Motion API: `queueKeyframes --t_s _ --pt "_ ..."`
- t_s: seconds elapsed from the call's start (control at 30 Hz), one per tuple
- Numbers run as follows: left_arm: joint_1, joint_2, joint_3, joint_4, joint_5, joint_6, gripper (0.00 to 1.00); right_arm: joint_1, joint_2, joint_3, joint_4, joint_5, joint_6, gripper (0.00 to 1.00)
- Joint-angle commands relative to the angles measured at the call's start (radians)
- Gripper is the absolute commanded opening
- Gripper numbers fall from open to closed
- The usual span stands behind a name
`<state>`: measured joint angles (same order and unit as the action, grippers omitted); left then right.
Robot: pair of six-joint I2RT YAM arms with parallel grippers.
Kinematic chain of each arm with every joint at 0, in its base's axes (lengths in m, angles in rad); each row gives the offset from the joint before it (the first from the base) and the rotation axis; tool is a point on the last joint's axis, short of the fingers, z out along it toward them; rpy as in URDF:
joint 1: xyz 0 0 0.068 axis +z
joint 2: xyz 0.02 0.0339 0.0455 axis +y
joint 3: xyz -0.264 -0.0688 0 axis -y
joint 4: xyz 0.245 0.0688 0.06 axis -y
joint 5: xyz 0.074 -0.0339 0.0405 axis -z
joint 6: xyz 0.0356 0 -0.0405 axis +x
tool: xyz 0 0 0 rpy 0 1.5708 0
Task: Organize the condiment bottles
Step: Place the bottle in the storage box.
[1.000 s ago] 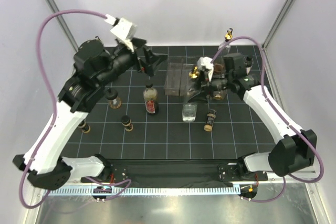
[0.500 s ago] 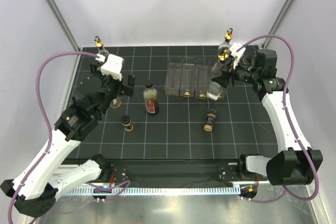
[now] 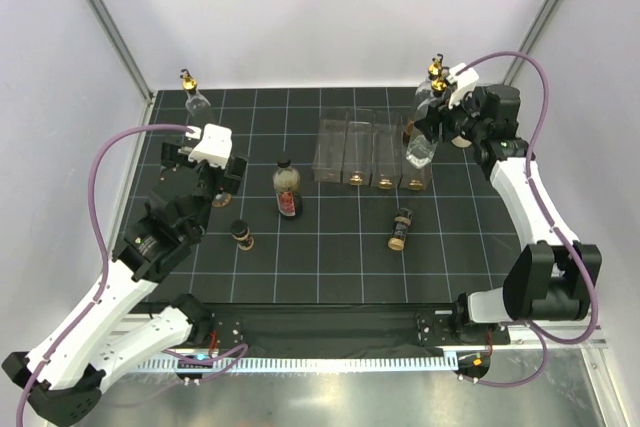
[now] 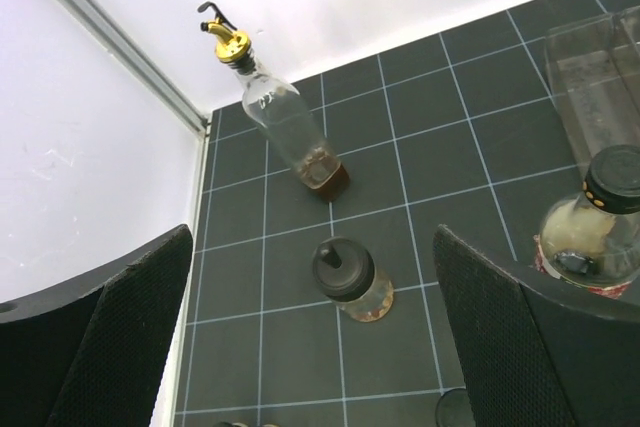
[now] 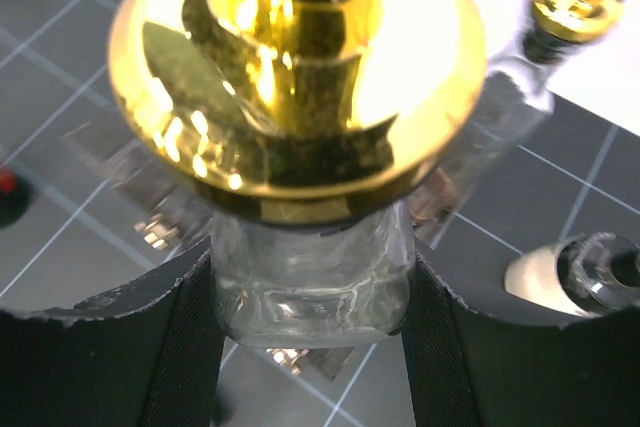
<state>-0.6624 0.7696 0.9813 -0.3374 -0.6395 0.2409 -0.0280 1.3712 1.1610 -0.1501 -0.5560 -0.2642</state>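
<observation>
Over the right end of the clear rack [image 3: 340, 142], my right gripper [image 5: 310, 282] pinches a tall clear bottle [image 5: 300, 77] by the body, below its neck. I judge this to be the placing step. Next I must line the bottle up over the end slot and lower it straight. My left gripper [image 4: 312, 247] hangs spread wide above a short black-capped bottle [image 4: 345, 269], holding nothing. I cannot tell whether the carried bottle's base clears the rack wall, or what the slots already hold.
</observation>
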Motion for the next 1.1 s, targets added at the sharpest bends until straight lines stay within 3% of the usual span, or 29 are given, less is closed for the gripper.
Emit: queueKeyframes --t_s 0.0,0.57,0.83,1.07 --pt "0.004 -0.015 -0.009 0.078 -0.040 0.006 1.00 0.002 0.017 0.019 0.256 0.090 0.062 0.04" --pt "0.006 -0.035 -0.015 0.054 -0.034 -0.077 1.00 0.075 0.186 -0.003 0.449 0.275 0.135 0.04" --pt "0.006 -0.064 -0.032 0.035 -0.029 -0.118 1.00 0.151 0.235 -0.072 0.584 0.517 0.135 0.04" --pt "0.006 -0.082 -0.039 0.015 -0.032 -0.138 1.00 0.177 0.269 -0.106 0.673 0.634 0.154 0.04"
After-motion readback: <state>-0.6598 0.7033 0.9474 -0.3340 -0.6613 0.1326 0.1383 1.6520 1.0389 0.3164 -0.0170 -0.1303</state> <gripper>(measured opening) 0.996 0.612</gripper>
